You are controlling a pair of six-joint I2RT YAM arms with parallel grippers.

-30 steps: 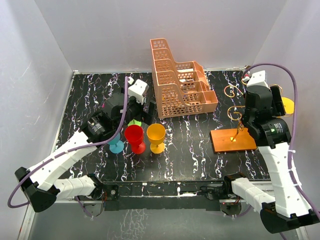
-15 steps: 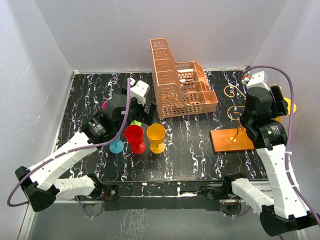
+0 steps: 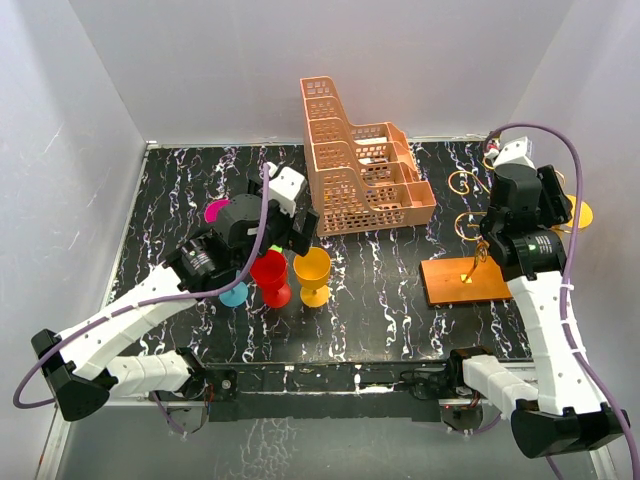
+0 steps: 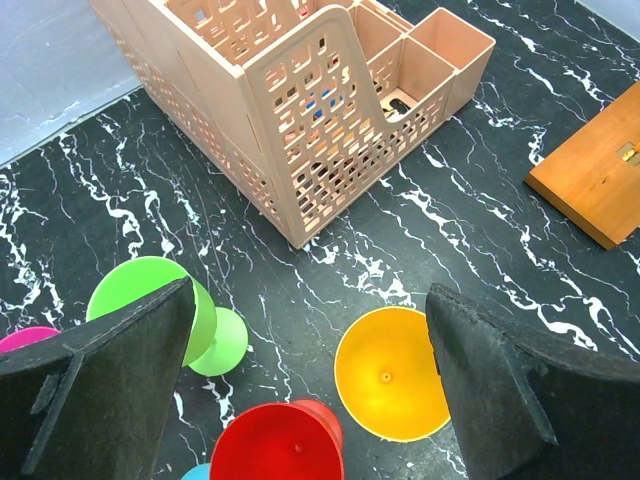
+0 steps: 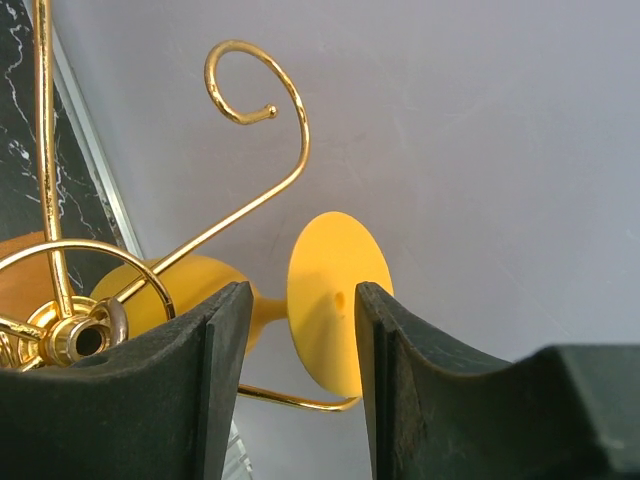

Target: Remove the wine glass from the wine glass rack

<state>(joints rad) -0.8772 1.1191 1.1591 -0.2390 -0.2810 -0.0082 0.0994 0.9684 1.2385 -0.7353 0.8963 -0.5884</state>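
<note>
The black marbled table (image 3: 380, 310) carries a peach lattice basket (image 3: 352, 172) at the middle of its far edge. The wine glass rack (image 3: 466, 283) stands by the right edge, on a flat orange-brown base with a thin gold stem. That base looks light, so any sideways pull on the wire could drag or tip the whole rack.

The right gripper (image 5: 300, 295) is raised beside the hooks near the far right corner. Its jaws are apart and hold nothing. The yellow wine glass (image 5: 335, 300) hangs there on a wire arm, close to the right wall, with its round foot showing in the gap between the fingers. If the jaws close on that thin disc and not the stem, the glass may twist loose and fall. The curled hook (image 5: 256, 100) just above could catch a finger or the foot on the way out.

The left gripper (image 4: 310, 290) is wide open and empty over the goblets near the table's middle. It is well apart from the rack, so it is not placed to steady the base.
</note>
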